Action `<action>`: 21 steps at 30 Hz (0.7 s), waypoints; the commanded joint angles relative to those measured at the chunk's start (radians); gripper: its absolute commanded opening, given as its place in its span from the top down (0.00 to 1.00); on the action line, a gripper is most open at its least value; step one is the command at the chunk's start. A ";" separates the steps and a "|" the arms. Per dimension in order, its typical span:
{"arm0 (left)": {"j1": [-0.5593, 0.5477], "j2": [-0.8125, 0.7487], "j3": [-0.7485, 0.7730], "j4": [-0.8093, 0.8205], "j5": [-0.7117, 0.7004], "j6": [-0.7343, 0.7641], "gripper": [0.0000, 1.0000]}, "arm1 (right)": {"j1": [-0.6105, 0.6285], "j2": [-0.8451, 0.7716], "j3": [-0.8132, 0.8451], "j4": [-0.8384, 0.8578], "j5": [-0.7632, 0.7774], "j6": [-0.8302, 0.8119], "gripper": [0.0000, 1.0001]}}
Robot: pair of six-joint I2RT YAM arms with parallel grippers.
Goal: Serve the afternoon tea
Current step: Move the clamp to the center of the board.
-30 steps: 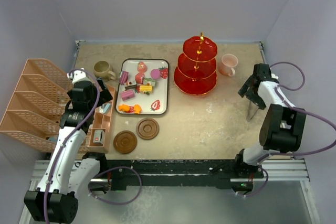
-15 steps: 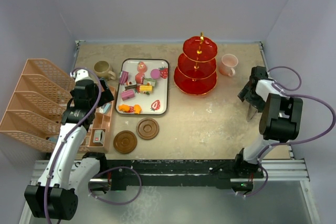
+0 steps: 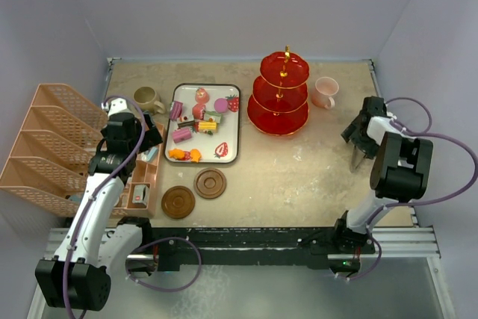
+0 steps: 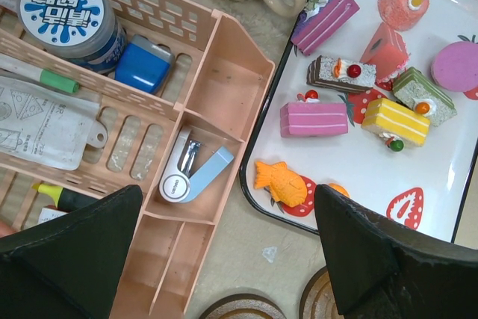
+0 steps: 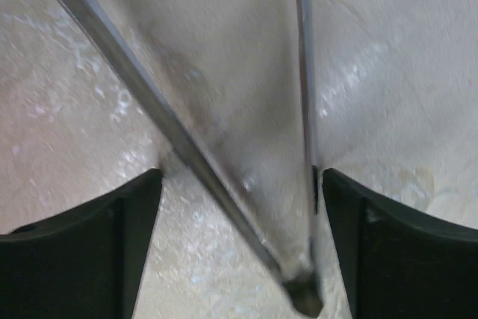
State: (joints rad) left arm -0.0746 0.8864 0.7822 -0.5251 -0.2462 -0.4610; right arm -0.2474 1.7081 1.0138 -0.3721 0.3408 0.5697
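Several toy sweets (image 3: 196,119) lie on the white strawberry tray (image 3: 231,156); the left wrist view shows them as cake slices (image 4: 314,119) and an orange fish (image 4: 282,182). The red three-tier stand (image 3: 278,99) is at the back centre, with the pink mug (image 3: 325,93) to its right. The olive mug (image 3: 147,98) is left of the tray. Two brown coasters (image 3: 178,202) (image 3: 210,183) lie near the front. My left gripper (image 3: 146,140) (image 4: 228,193) hovers open over the organiser's edge, holding nothing. My right gripper (image 3: 360,138) (image 5: 240,178) is open, low over the table.
Metal tweezers (image 3: 356,158) (image 5: 179,140) lie on the table between my right fingers, joined end nearest the camera. A peach desk organiser (image 4: 224,80) holds a stapler (image 4: 193,173), tape and pens. A peach file rack (image 3: 45,147) fills the left side. Walls enclose the table.
My right gripper has shifted slightly nearer and lower over the tweezers as the arm folded in. The left arm has barely moved.
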 commanded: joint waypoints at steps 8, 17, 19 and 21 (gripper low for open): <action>-0.011 -0.029 0.035 0.008 -0.036 -0.013 0.06 | 0.000 -0.002 -0.145 0.132 -0.217 -0.080 0.40; -0.017 -0.060 0.037 -0.010 -0.076 -0.020 0.06 | 0.159 -0.117 -0.230 0.080 -0.230 -0.014 0.48; -0.019 -0.063 0.037 -0.013 -0.084 -0.020 0.06 | 0.234 -0.136 -0.232 0.053 -0.184 0.029 0.49; -0.019 -0.063 0.039 -0.015 -0.087 -0.020 0.06 | 0.290 -0.151 -0.256 0.043 -0.211 0.064 0.45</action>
State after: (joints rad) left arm -0.0841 0.8402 0.7826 -0.5488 -0.3027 -0.4644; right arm -0.0704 1.5681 0.8150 -0.1989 0.1947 0.5385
